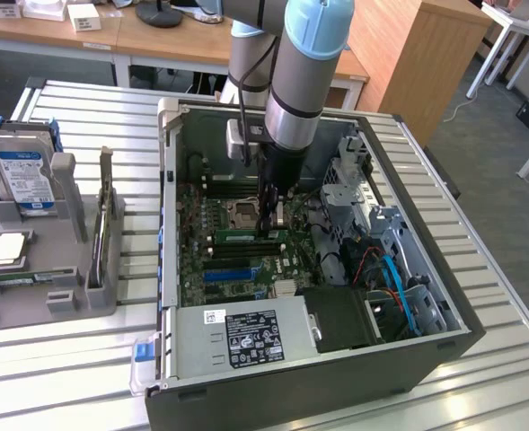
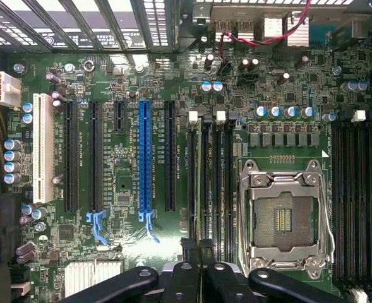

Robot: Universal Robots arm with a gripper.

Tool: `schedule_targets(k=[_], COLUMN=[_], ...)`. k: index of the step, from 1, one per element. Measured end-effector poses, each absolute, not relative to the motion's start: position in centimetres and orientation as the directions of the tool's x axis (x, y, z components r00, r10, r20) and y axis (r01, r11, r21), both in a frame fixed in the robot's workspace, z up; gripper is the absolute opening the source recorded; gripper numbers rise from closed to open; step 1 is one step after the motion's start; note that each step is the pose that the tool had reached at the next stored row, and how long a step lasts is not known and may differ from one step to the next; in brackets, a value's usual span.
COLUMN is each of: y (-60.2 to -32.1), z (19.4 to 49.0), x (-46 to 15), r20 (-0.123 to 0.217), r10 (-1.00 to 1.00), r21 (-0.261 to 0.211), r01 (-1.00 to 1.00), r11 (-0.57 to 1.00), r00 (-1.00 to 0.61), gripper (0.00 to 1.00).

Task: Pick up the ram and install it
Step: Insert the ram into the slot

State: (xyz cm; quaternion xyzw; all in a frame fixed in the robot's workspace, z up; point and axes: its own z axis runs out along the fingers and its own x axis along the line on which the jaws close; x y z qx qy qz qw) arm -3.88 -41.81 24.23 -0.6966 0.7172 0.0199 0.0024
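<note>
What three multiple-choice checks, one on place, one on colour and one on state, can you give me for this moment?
1. Where is the long green ram stick?
A. In the grey holder beside the case.
B. At the black memory slots, under the black tool.
C. On top of the power supply.

2. What colour is the label on the boxy silver hard drive?
A. Red.
B. Yellow.
C. Blue.

3. In what state is the square metal-framed processor socket?
A. Empty.
B. Holding a chip.
C. Covered by a cooler.

Answers:
1. B, the green stick lies along the slots at the tool's tip.
2. C, the exterior view shows a blue label on the drive.
3. A, bare contacts show inside the frame.
</note>
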Motion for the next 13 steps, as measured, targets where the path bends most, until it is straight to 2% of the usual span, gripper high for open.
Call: schedule_targets(k=[13], y=[-41.81], z=[23.71], x=[-3.88], r20=[-0.031], r10=[-0.999], r21=[0.025], r01=[-0.999], r11=[0.029], r00=[-0.030], gripper=[0.12])
